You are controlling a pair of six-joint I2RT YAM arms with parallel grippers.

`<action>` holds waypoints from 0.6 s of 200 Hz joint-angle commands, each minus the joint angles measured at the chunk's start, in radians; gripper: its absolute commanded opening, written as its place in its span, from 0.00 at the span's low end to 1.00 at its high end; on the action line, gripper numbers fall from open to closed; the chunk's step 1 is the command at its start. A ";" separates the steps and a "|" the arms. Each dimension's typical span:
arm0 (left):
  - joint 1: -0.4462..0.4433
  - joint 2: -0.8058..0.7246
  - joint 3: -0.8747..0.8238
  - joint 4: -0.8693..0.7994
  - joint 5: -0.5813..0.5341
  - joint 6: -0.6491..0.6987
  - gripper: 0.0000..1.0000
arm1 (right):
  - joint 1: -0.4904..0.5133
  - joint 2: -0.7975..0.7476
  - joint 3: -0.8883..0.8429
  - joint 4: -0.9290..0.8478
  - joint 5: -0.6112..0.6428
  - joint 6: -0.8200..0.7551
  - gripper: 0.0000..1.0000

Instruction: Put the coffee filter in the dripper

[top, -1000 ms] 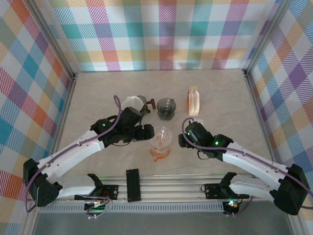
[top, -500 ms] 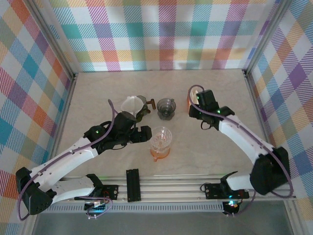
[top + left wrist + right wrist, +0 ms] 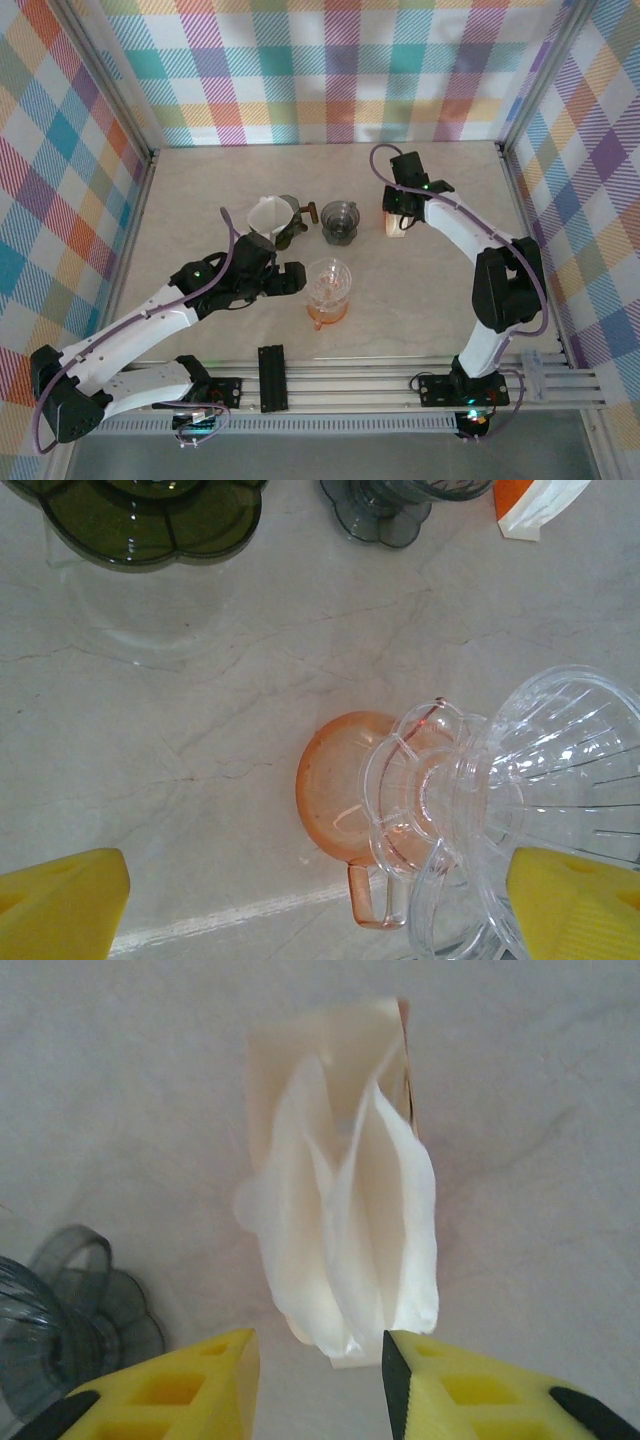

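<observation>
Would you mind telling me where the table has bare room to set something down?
Bare: the far strip of table behind the green dripper and grey dripper, and the patch right of the clear dripper. Crowded: the middle, from green dripper to filter stack.

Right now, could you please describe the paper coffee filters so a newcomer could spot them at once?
On the beige table, look far right, beside the smoky grey dripper. The white paper filters stand fanned in an orange holder at the right gripper: opaque and folded, unlike the see-through dripper.
</observation>
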 commanded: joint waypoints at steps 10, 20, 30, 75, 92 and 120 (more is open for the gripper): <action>0.007 -0.022 -0.018 0.003 -0.038 0.022 0.97 | -0.004 0.062 0.104 0.001 -0.055 0.009 0.37; 0.007 -0.020 -0.020 0.003 -0.038 0.021 0.97 | -0.004 0.078 0.123 -0.002 -0.065 0.014 0.35; 0.009 -0.020 -0.024 0.003 -0.039 0.021 0.97 | -0.004 0.094 0.140 -0.005 -0.078 0.018 0.33; 0.014 -0.020 -0.028 -0.004 -0.047 0.017 0.97 | 0.003 0.169 0.234 -0.078 -0.063 0.022 0.30; 0.018 -0.021 -0.031 -0.004 -0.047 0.017 0.97 | 0.003 0.185 0.247 -0.101 -0.037 0.025 0.29; 0.022 -0.024 -0.035 -0.004 -0.047 0.013 0.97 | 0.003 0.202 0.253 -0.110 -0.015 0.017 0.29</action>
